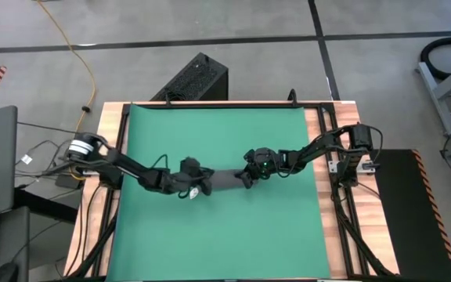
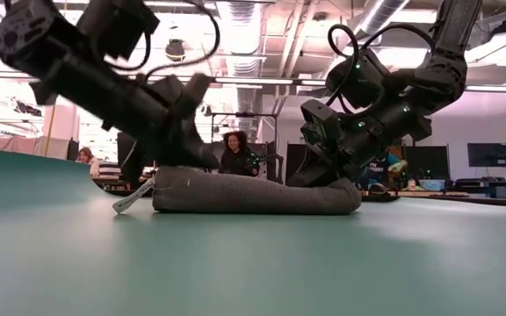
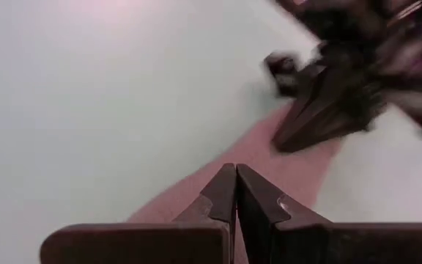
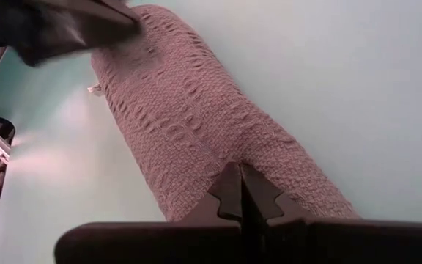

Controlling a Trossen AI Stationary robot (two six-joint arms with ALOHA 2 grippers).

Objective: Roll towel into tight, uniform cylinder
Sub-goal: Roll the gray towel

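Towel point(image 1: 224, 182) lies rolled into a long grey log mid-way on the green mat point(image 1: 210, 243), between my two grippers. My left gripper point(image 1: 188, 188) and right gripper point(image 1: 245, 178) are both clenched and empty; the right presses one end while the left moves above the towel. To roll it evenly, I should push with both together so neither end lags.

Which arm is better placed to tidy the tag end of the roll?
Left, probably. Its shut pincer is moving above the towel end where the white tag sticks out; the right pincer, also shut, is at the opposite end.
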